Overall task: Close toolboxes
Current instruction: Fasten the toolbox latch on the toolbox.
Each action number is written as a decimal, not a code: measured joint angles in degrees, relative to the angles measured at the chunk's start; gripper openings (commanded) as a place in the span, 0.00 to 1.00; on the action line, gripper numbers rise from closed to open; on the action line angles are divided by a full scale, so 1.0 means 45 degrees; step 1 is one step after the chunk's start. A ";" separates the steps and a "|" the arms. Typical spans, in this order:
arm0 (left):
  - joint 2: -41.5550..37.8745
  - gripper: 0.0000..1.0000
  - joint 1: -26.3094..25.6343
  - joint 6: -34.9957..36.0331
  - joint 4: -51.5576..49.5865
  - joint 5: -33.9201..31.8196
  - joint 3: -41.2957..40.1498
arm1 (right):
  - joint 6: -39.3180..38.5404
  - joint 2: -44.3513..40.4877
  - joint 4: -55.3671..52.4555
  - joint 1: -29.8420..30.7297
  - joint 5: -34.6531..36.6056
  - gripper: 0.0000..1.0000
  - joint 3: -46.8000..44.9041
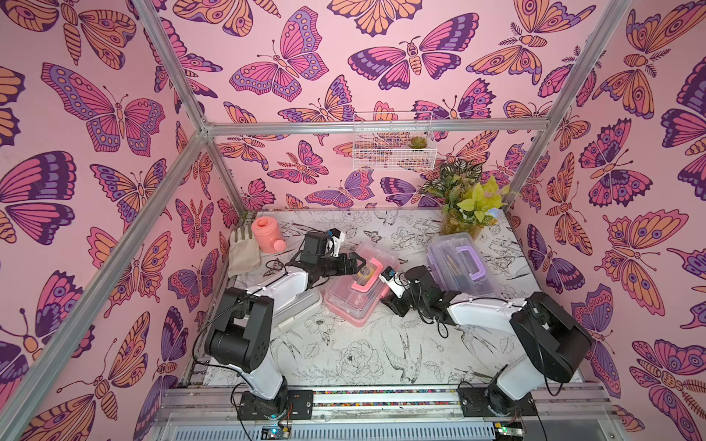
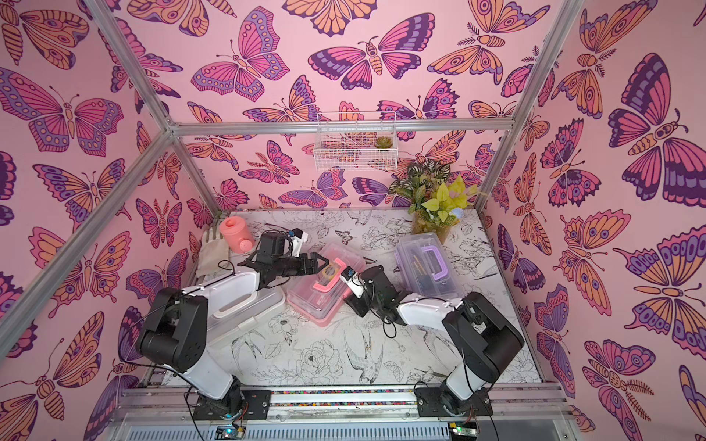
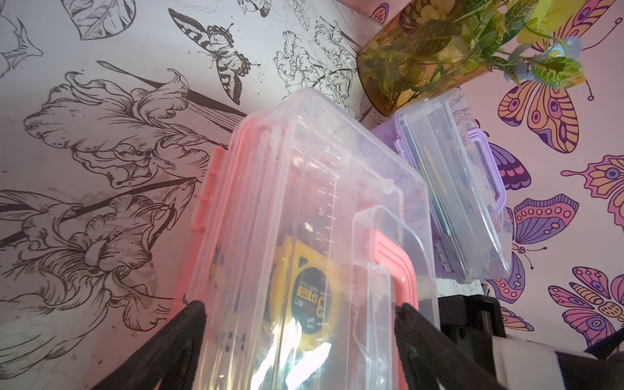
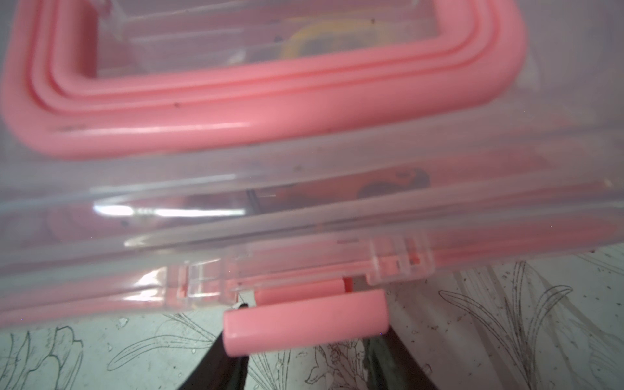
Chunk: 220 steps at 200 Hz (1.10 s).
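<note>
Table (image 1: 344, 355) with toolboxes (image 1: 353, 305), watering can (image 1: 265, 233), plant (image 1: 458, 225), glove (image 1: 242, 252)

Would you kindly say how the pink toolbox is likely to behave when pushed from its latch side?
The pink toolbox probably slides rather than tips: it sits low and flat on the smooth table. Its thin clear lid may flex. The tape measure inside likely adds some weight.
</note>
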 measured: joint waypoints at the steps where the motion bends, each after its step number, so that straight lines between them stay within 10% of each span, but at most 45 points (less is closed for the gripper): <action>1: 0.0000 0.89 0.0000 0.0000 0.0000 -0.0005 0.0000 | -0.0005 0.0000 -0.0053 0.0000 0.0005 0.34 0.0029; 220: 0.0248 0.86 0.0010 0.0568 0.0355 -0.0374 0.0068 | -0.1156 0.2069 -0.7344 0.0549 0.1501 0.33 0.5338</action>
